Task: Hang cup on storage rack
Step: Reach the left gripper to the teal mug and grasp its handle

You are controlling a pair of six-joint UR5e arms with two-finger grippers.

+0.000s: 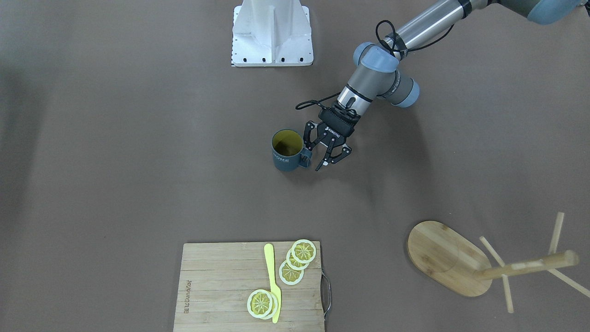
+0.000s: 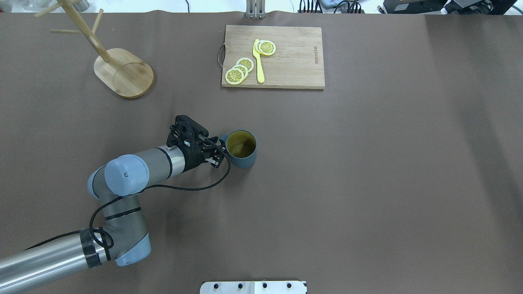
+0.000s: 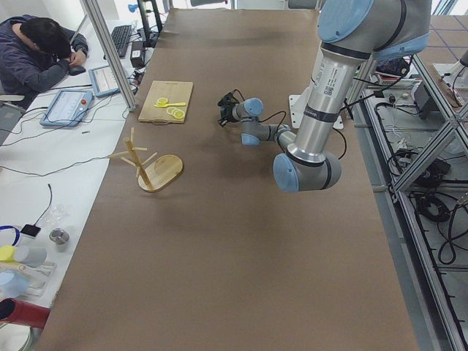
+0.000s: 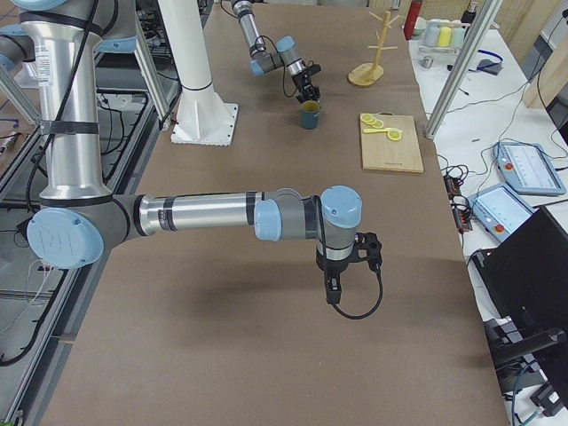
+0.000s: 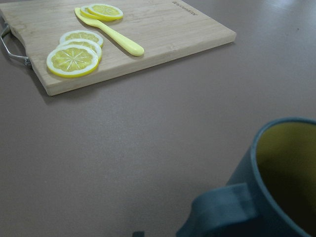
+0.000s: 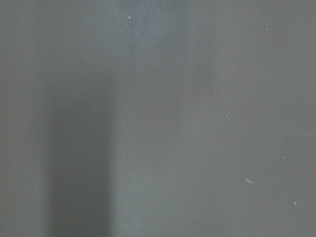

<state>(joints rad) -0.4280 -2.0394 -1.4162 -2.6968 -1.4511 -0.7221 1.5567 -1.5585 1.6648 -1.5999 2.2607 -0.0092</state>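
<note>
Nearest the left wrist camera, the cup (image 5: 291,177) is seen only in part: its teal rim, yellow interior and loop handle fill the lower right corner. It is stood upright near the middle of the brown table covering (image 1: 138,161), with the handle turned toward the left gripper (image 1: 315,158). That gripper is held about half open just beside the handle, with nothing gripped; whether a finger touches the handle cannot be told. The storage rack (image 2: 124,73) is stood well apart, toward the far left corner in the overhead view. A slatted cutting board (image 2: 286,65) is laid at the far edge, with lemon slices (image 2: 239,70) and a yellow plastic knife (image 2: 259,61) on it. The right gripper (image 4: 333,288) is hung over the covering, well away from the cup; it is spread wide open. Beyond the table, a person (image 3: 36,55) is seated at a desk, head down.
</note>
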